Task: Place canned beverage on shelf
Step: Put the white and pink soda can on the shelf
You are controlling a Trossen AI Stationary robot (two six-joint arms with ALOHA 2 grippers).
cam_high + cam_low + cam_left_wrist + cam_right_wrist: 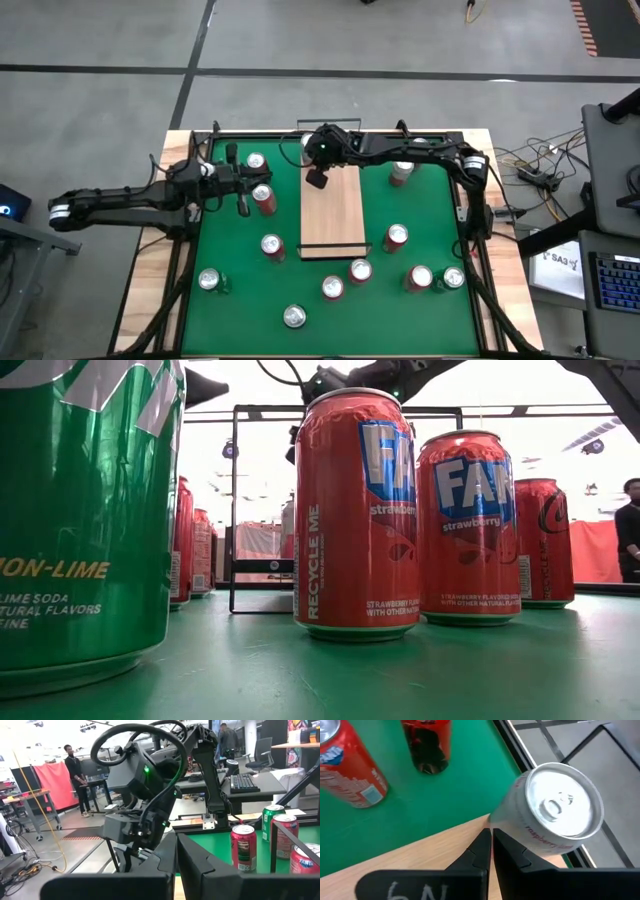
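Green mat carries shelf and cans.

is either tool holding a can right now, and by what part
Nothing is held. The right tool is shut and empty over the far end of the shelf; the left tool is shut and empty beside a red can.

Pale wood-grain shelf flat mid-mat, white can upright at its far corner

In the low view the green can is cut off by the left and top edges, so only a part of its label can be read. The shelf has its far end covered by the right end effector. In the right wrist view the pale can shows only a part of its print.
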